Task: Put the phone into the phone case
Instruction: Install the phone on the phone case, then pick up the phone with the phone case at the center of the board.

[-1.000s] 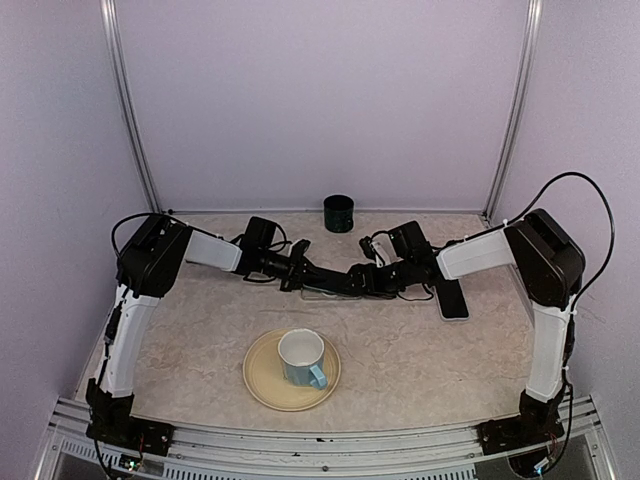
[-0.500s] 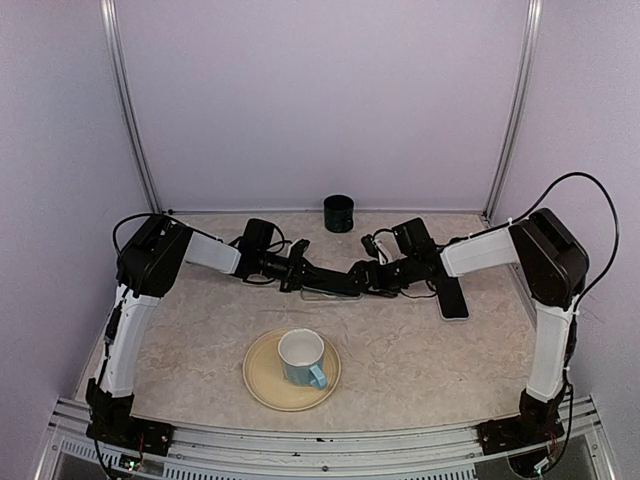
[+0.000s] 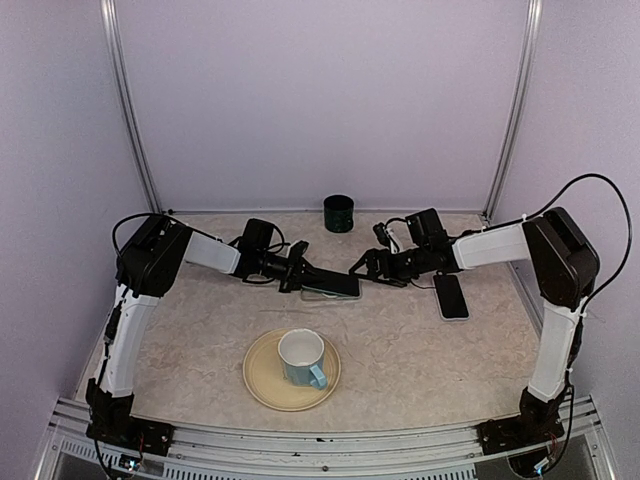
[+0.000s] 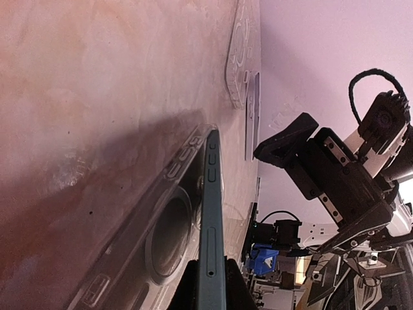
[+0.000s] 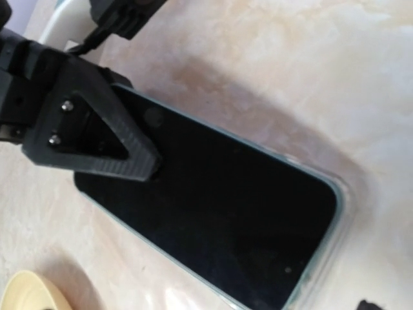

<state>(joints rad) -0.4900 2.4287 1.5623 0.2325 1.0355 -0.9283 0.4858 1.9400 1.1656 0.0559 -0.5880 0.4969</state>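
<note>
Left fingers tight on phone against clear case on counter; right fingers wide apart, empty, beside phone.

No readable text, labels, brands, numbers, signs

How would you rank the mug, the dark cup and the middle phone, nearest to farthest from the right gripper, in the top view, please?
1. Middle phone, just left of the right gripper.
2. Dark cup, farther back, slightly left.
3. Mug, toward the front, left.
</note>
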